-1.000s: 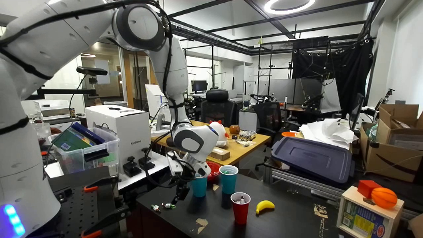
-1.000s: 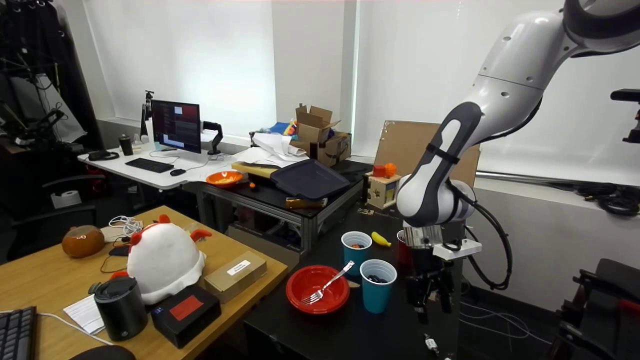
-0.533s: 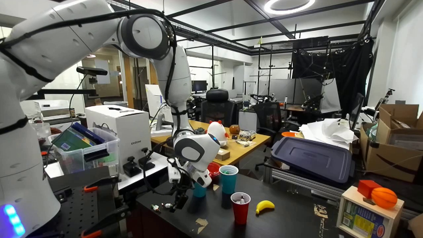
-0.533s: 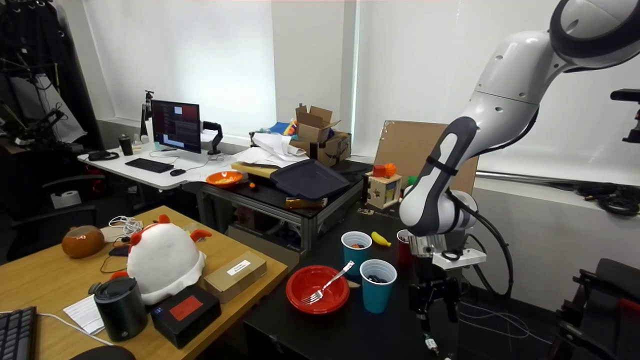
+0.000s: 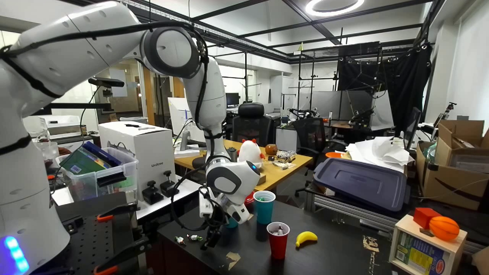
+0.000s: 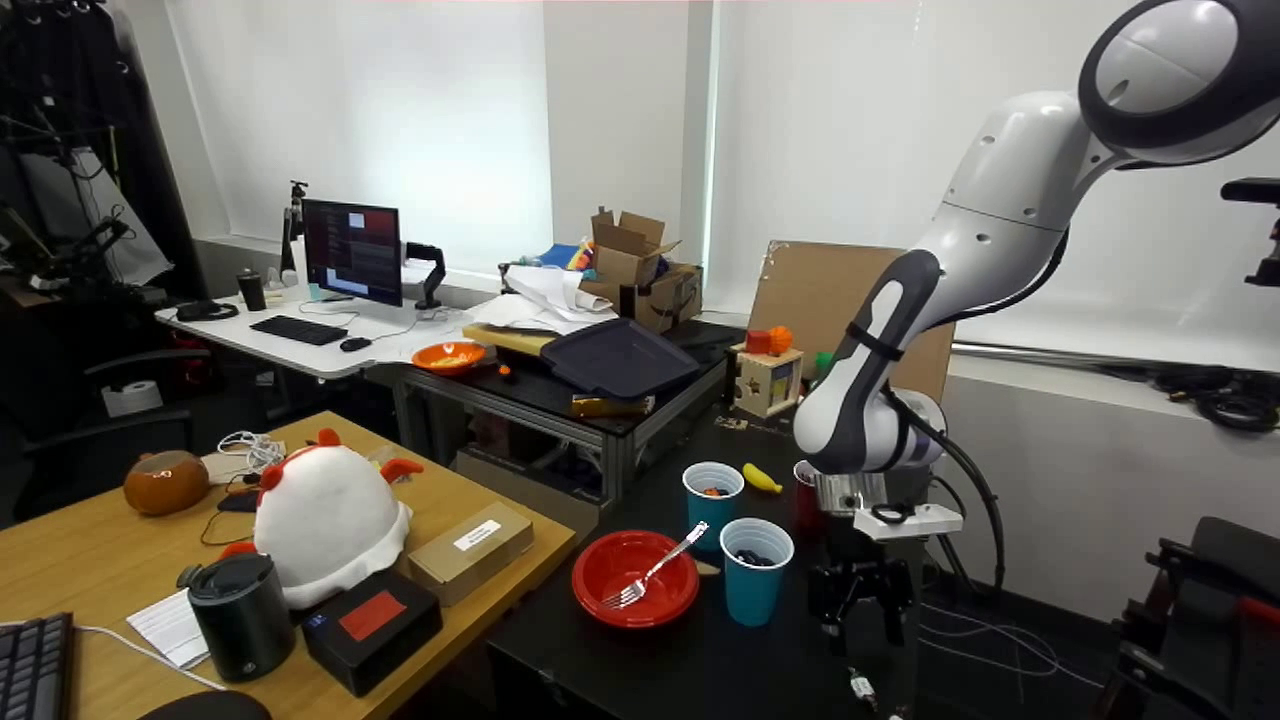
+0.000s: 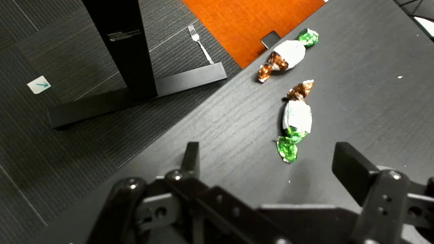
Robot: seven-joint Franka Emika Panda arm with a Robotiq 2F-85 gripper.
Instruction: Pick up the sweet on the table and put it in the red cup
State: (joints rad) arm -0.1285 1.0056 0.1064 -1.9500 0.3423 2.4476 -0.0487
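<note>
A black table (image 5: 336, 252) spreads beneath the gripper (image 7: 268, 156), whose fingers stand wide apart, holding nothing. The red cup (image 5: 278, 242) stands upright on the table, apart from the gripper. On the gripper's opposite side, just ahead of the fingers, lies a wrapped sweet (image 7: 297, 117); a second sweet (image 7: 291, 54) lies farther out, by the table's edge.

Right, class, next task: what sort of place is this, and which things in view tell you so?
Most likely a robotics lab doubling as an office. The signs are a large robot arm, a white box printed "Unitree", and a computer monitor on a white desk.
</note>
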